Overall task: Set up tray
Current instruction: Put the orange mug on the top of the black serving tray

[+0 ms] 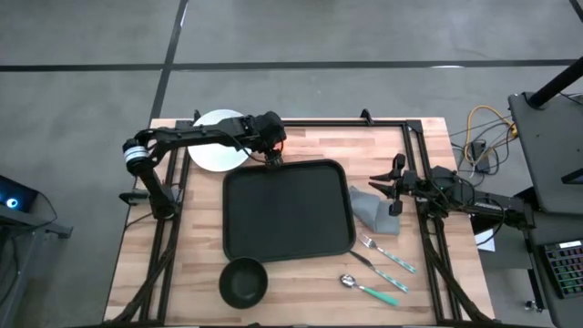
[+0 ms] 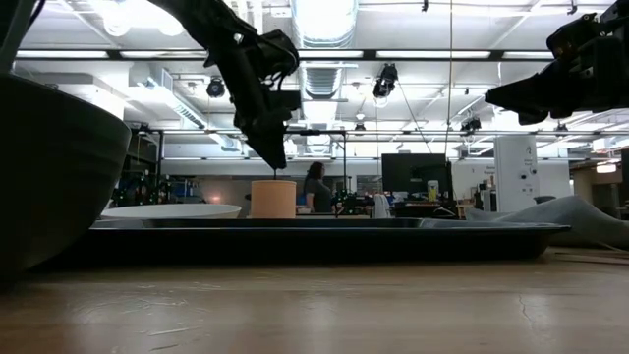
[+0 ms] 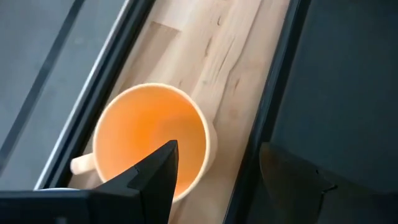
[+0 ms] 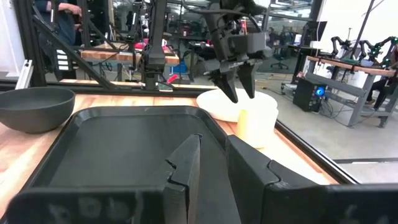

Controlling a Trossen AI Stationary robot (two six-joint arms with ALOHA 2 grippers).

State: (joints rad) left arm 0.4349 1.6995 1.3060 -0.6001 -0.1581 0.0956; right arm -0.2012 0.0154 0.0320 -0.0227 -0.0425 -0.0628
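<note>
The black tray (image 1: 287,210) lies flat in the middle of the table. A pale orange cup (image 3: 149,137) stands upright on the wood just past the tray's far rim, next to the white plate (image 1: 217,144). My left gripper (image 3: 217,149) hovers open just above the cup, fingers pointing down. One finger is over the cup's mouth and the other over the tray's rim. In the low view its tips (image 2: 277,162) end slightly above the cup's top (image 2: 273,183). My right gripper (image 4: 213,146) waits by the table's right edge, fingers a narrow gap apart, holding nothing.
A dark bowl (image 1: 243,281) sits at the tray's near left corner. A grey cloth (image 1: 373,210) lies right of the tray, with a fork (image 1: 387,253) and a spoon (image 1: 369,290) nearer the front. A black frame rail (image 1: 346,123) runs along the far edge.
</note>
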